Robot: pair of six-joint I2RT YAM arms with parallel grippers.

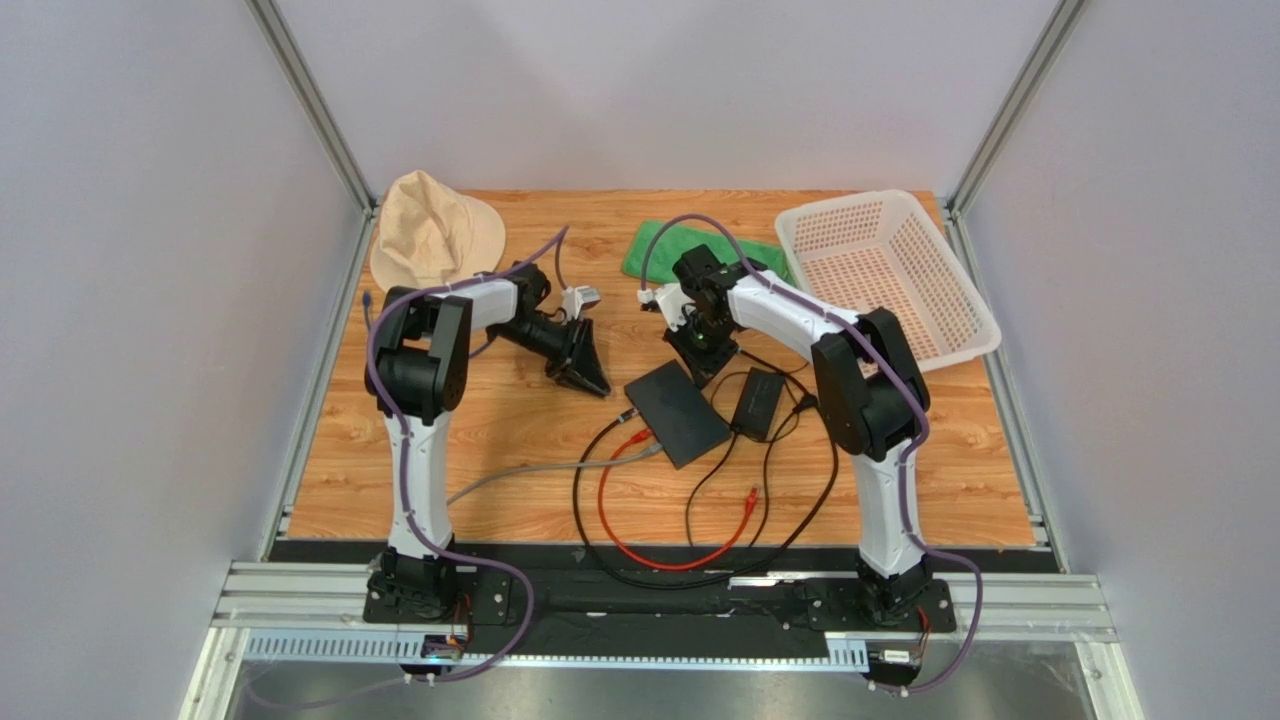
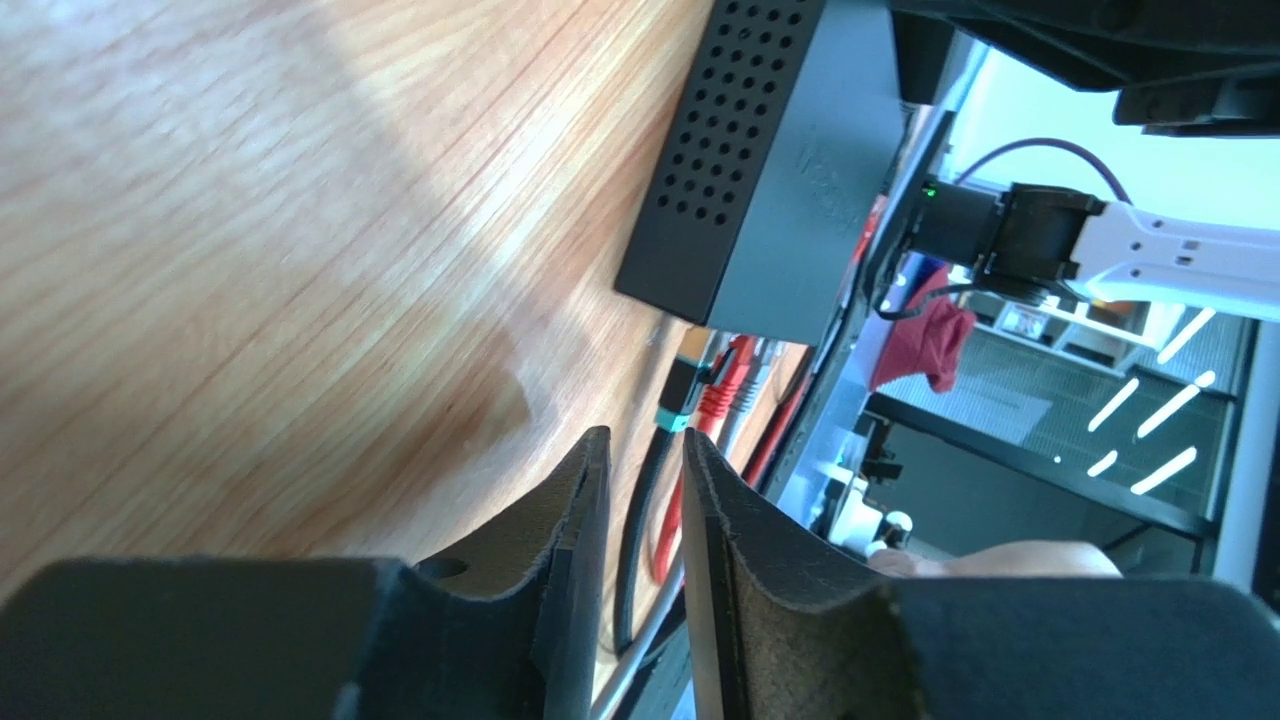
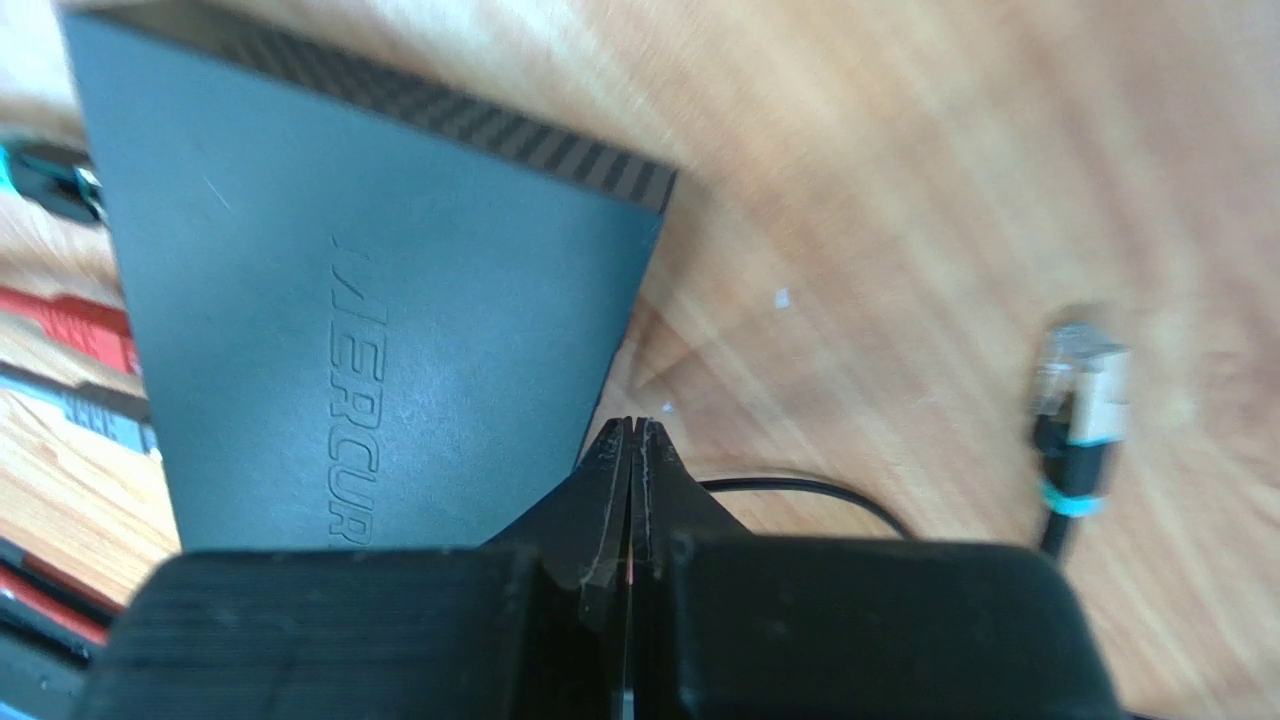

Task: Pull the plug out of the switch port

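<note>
**A:** Several cables leave the switch at its 7 o'clock edge, seen from above. They loop in a red, grey and black tangle toward 6 o'clock. The power adapter lies just at its 3 o'clock. We judge the flat, light box could slide on the smooth wood-grain desk if we pull unbraced.

**B:** From our left wrist it is matte black with a perforated side. The plugs, one teal-banded and one red, sit packed in the switch port row at the box's 6 o'clock. Our left pincer shows a narrow gap and holds nothing. With the plugs so crowded, we might seize the wrong one.

**A:** From our right wrist, the right pincer is pressed together, empty, at the embossed lid's edge. Whether it touches, we cannot tell. A loose plug lies apart at 3 o'clock.
</note>
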